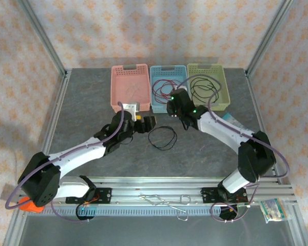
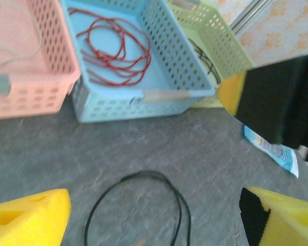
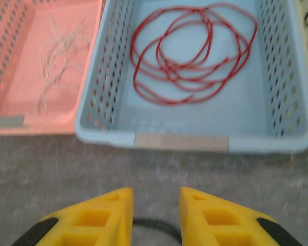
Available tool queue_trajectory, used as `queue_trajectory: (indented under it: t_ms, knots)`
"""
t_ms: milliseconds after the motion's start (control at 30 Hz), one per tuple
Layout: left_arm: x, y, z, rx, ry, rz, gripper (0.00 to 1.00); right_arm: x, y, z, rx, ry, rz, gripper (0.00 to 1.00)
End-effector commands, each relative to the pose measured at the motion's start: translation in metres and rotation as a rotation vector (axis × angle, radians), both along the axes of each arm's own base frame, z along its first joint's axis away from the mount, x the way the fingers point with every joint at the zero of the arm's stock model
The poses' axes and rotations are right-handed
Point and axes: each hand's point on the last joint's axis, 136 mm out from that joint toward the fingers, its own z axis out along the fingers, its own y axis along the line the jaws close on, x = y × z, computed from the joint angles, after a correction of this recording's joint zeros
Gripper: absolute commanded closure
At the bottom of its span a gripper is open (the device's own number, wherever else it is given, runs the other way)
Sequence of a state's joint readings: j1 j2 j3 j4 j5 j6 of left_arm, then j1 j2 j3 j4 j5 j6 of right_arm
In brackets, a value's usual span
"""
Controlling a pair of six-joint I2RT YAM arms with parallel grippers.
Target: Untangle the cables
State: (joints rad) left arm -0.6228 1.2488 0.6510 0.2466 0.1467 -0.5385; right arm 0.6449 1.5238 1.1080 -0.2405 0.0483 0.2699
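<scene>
The thin black cable (image 2: pixel 143 174) is lying as one rounded loop on the mottled grey, stone-textured desk (image 2: pixel 51 154), in the lower middle of the left wrist view and just below the baskets in the top view. Its wire is doubling up along the loop's right side.

The glossy thin red cable (image 3: pixel 167 66) is curling in several overlapping loops on the floor of the light blue perforated plastic basket (image 3: pixel 179 142), in the upper middle of the right wrist view. A pale, very fine white cable (image 3: pixel 49 66) is lying in loose wavy strands inside the pink perforated plastic basket (image 3: pixel 41 128) at the upper left. A second black cable (image 2: pixel 204 59) is coiling inside the pale green perforated plastic basket (image 1: pixel 208 67), the rightmost one. That is making four cables: one red, one white, two black. There are three rectangular baskets, standing side by side and touching.

The left claw (image 2: pixel 155 210) is standing wide open, its two blocky yellow fingers (image 2: pixel 31 218) sitting at the bottom corners with the desk loop between them, gripping nothing. The right claw (image 3: pixel 156 197) is standing only slightly parted and gripping nothing, its yellow ribbed fingers pointing at the blue basket's front rim. A short arc of black cable is showing on the desk in the gap.

A small blue and white packet (image 2: pixel 272 148) is lying on the desk at the right.
</scene>
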Motion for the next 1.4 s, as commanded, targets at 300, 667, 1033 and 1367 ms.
queue_trajectory:
  t_ms: [300,667,1033,1367]
  knots:
    - [-0.045,0.038,-0.039,-0.143,0.061,0.119,0.13,-0.076,0.032,-0.054,0.093,0.085,-0.015,0.72]
    - [-0.058,0.053,-0.039,-0.216,0.057,0.118,0.09,-0.085,0.088,-0.088,0.073,0.168,0.088,0.7]
    - [-0.052,0.092,-0.044,-0.302,0.079,0.194,0.1,-0.085,0.108,-0.11,0.011,0.236,0.145,0.66]
    - [-0.052,0.102,-0.05,-0.375,0.097,0.214,0.1,-0.086,0.112,-0.129,-0.082,0.29,0.16,0.66]
